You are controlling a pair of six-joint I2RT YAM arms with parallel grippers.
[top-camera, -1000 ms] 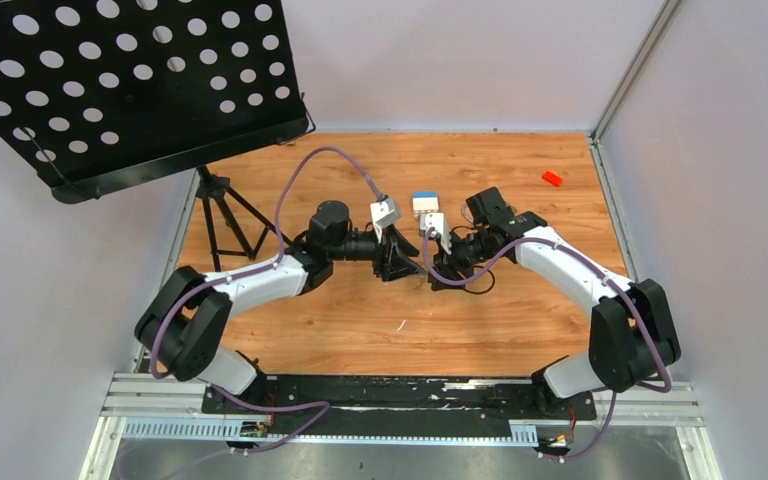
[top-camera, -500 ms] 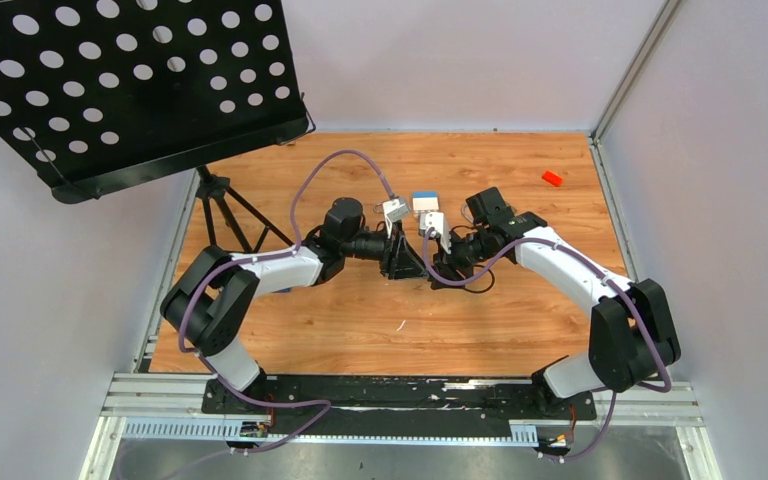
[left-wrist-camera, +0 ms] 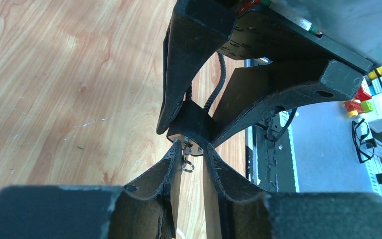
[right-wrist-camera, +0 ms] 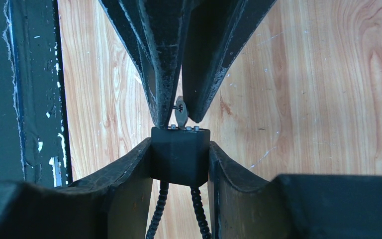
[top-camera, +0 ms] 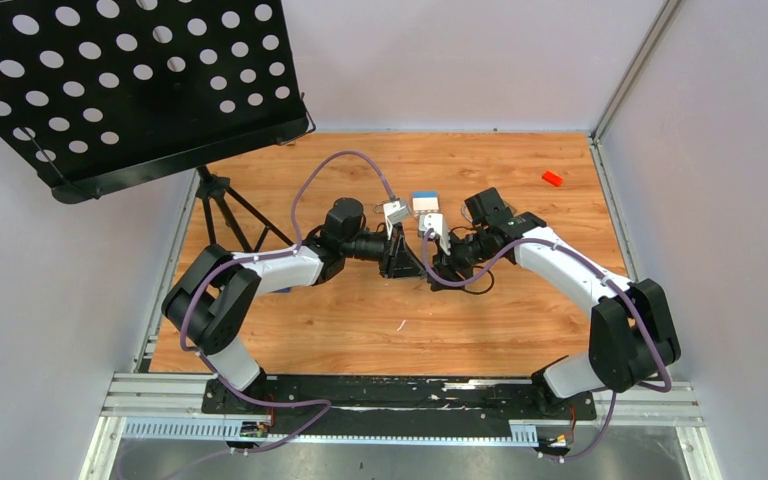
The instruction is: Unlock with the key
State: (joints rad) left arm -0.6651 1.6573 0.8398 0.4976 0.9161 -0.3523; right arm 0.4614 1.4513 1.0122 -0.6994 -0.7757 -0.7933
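A blocky black lock body (right-wrist-camera: pixel 180 154) with two black cable ends below it sits clamped between the fingers of my right gripper (right-wrist-camera: pixel 180 158), held a little above the wooden table. The small grey key (right-wrist-camera: pixel 180 113) sticks out of the lock's face. In the left wrist view the key (left-wrist-camera: pixel 186 158) with its little ring lies against one finger of my left gripper (left-wrist-camera: pixel 193 152), and a narrow gap separates it from the other finger. The lock (left-wrist-camera: pixel 190 122) is right at those fingertips. From above, the left gripper (top-camera: pixel 416 262) and right gripper (top-camera: pixel 440 266) meet tip to tip mid-table.
A black perforated music stand (top-camera: pixel 130 80) on a tripod (top-camera: pixel 225 215) overhangs the back left. A small red block (top-camera: pixel 552 178) lies at the back right and a white and blue item (top-camera: pixel 424 201) just behind the grippers. The lock's cable (top-camera: pixel 475 285) loops under the right wrist.
The left arm has lowered its gripper toward the lock, and its jaws have narrowed around the key. The right arm and the lock have stayed still.
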